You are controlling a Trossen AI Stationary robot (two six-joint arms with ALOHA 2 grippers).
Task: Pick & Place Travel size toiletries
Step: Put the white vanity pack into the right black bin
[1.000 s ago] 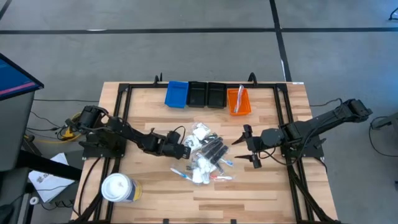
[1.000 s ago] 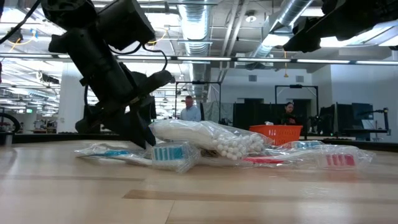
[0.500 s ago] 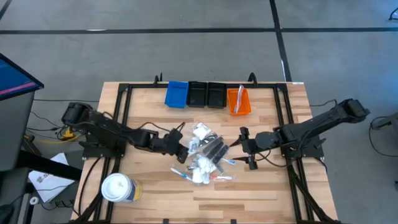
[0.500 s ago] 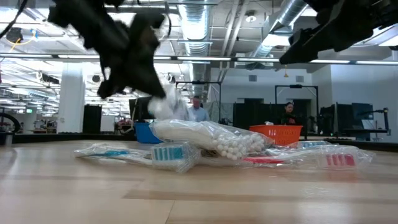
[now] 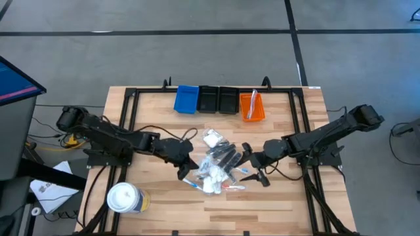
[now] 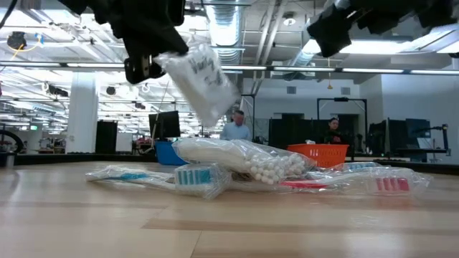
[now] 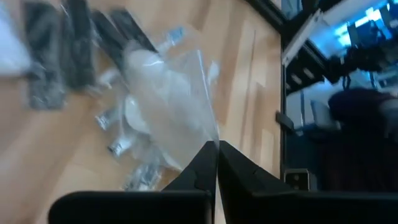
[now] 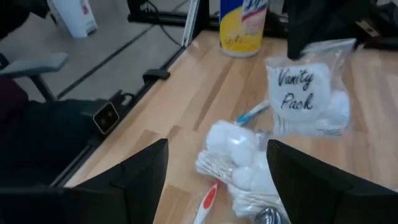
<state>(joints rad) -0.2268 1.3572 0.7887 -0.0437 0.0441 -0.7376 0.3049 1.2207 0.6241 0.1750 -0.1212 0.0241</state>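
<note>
Near the middle of the desk (image 5: 164,203), the left gripper (image 5: 186,172) has its jaws pinched on a clear plastic sachet (image 6: 201,82) lettered "Vanity Pack" and holds it off the wood, above the near-left edge of the pile of toiletries (image 5: 218,164). From the low camera the sachet hangs tilted, clear of the cotton swabs (image 6: 251,161) and wrapped toothbrushes (image 6: 183,175) lying below it. The right gripper (image 5: 252,167) hovers at the pile's right edge with its jaws spread wide and nothing between them; its wrist camera looks across the swabs toward the raised sachet (image 8: 308,99). The pile holds black combs (image 5: 223,156), white packets and red and blue toothbrushes, though from above the smaller pieces are hard to sort apart. Along the desk's far edge sit a blue bin (image 5: 186,99), two black bins (image 5: 218,99) and an orange bin (image 5: 252,106), with bare wood between them and the pile. A white tub (image 5: 123,197) with a yellow label stands by the near-left corner, well apart from the pile. Bare wood runs along the near edge and the right side.
</note>
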